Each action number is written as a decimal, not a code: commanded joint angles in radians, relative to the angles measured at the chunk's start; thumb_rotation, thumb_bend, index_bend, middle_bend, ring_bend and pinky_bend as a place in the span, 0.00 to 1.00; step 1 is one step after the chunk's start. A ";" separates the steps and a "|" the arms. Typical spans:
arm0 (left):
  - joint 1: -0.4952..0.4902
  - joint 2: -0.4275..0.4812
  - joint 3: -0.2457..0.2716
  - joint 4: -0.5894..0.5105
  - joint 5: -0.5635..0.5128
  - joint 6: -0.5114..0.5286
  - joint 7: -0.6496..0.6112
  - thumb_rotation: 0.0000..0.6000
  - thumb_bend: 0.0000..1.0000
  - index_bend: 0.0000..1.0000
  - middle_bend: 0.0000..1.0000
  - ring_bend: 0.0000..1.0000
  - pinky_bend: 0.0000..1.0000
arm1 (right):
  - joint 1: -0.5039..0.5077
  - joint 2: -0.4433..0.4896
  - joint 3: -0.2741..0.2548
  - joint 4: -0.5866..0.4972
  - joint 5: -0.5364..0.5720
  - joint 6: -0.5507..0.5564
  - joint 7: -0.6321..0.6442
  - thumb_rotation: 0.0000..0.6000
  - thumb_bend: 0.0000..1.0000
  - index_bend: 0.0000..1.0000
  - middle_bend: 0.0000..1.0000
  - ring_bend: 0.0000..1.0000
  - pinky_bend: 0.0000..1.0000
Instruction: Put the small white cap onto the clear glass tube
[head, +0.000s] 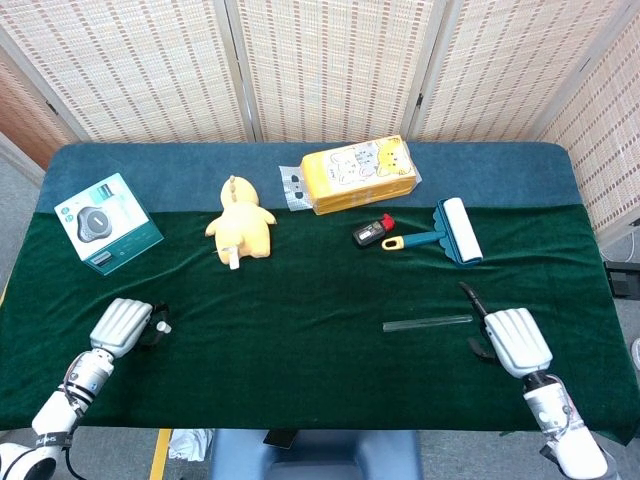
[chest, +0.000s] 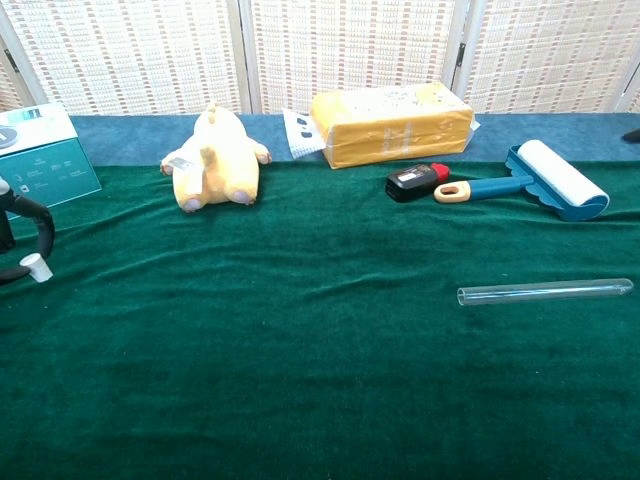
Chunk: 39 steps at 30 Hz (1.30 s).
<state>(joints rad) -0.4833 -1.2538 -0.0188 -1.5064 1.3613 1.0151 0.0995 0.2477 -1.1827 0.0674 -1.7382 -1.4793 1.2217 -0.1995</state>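
Note:
The small white cap is pinched at the fingertips of my left hand near the table's front left. In the chest view the cap hangs just above the green cloth, between the tips of the dark fingers at the left edge. The clear glass tube lies flat on the cloth at the front right, its open end pointing left. It also shows in the chest view as the tube. My right hand hovers just right of the tube's closed end, fingers apart and holding nothing.
A teal box stands at the back left. Further along are a yellow plush toy, a yellow tissue pack, a small black and red item and a lint roller. The green cloth lies between my hands.

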 joint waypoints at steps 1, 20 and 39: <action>0.002 -0.002 0.003 -0.002 -0.003 -0.003 0.004 1.00 0.48 0.58 1.00 0.86 0.76 | 0.038 -0.054 0.006 0.052 0.034 -0.057 -0.002 1.00 0.37 0.36 0.95 0.86 0.99; 0.009 -0.022 0.014 0.011 -0.013 -0.018 0.007 1.00 0.48 0.58 1.00 0.86 0.76 | 0.160 -0.207 0.037 0.243 0.166 -0.222 -0.016 1.00 0.37 0.44 0.97 0.87 1.00; 0.009 -0.033 0.016 0.026 -0.019 -0.031 0.003 1.00 0.48 0.58 1.00 0.86 0.76 | 0.221 -0.286 0.036 0.343 0.255 -0.281 -0.078 1.00 0.37 0.44 0.97 0.87 1.00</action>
<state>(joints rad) -0.4747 -1.2867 -0.0026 -1.4807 1.3425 0.9844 0.1023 0.4668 -1.4672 0.1038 -1.3963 -1.2269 0.9427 -0.2769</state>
